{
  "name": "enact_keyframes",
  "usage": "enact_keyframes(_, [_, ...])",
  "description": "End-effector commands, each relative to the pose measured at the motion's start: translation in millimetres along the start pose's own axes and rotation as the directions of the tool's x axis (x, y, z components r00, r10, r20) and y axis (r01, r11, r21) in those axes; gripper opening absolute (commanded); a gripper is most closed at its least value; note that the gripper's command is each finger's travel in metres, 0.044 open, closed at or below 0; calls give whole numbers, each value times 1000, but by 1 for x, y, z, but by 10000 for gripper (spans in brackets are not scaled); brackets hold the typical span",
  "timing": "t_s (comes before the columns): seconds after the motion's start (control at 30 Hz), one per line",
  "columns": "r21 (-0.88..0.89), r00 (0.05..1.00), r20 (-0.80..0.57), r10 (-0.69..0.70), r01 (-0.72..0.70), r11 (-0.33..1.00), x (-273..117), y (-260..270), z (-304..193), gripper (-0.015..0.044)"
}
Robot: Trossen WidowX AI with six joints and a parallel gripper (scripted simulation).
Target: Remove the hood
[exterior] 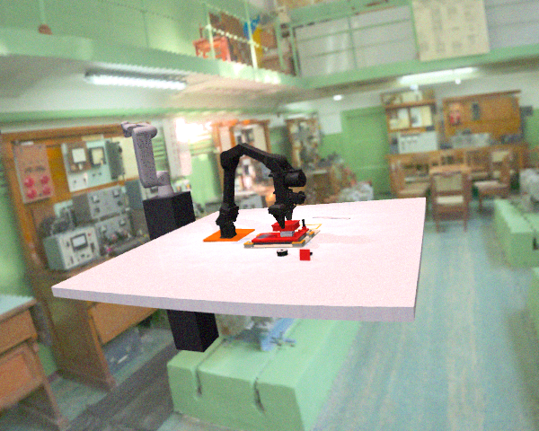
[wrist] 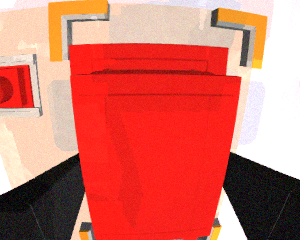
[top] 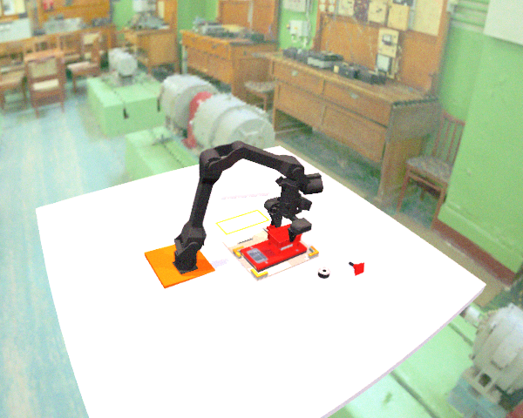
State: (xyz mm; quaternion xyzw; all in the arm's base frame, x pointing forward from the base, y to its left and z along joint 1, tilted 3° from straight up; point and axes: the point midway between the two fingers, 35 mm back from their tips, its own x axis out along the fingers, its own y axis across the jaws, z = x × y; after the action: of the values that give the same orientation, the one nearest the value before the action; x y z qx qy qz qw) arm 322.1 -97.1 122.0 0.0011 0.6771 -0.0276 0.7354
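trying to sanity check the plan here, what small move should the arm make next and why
Probably lift the hood a little higher before swinging across: the gripper is shut on it, and it is raised off the toy car but only just above it, while the yellow outline lies off to the side.
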Motion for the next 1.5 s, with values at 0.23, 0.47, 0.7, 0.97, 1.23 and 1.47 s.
enact_keyframes(0.23, [1,1000,11,-3,3,1000,-38,-1,3,0])
enact_keyframes(0.47, [-1,1000,4,0,0,1000,-35,10,3,0])
enact_keyframes(0.7, [0,1000,4,4,-4,1000,-36,41,7,0])
enact_keyframes(0.97, [0,1000,4,8,-8,1000,-38,77,8,0])
enact_keyframes(1.23, [1,1000,5,11,-11,1000,-40,112,6,0])
enact_keyframes(1.47, [1,1000,5,14,-14,1000,-41,143,0,0])
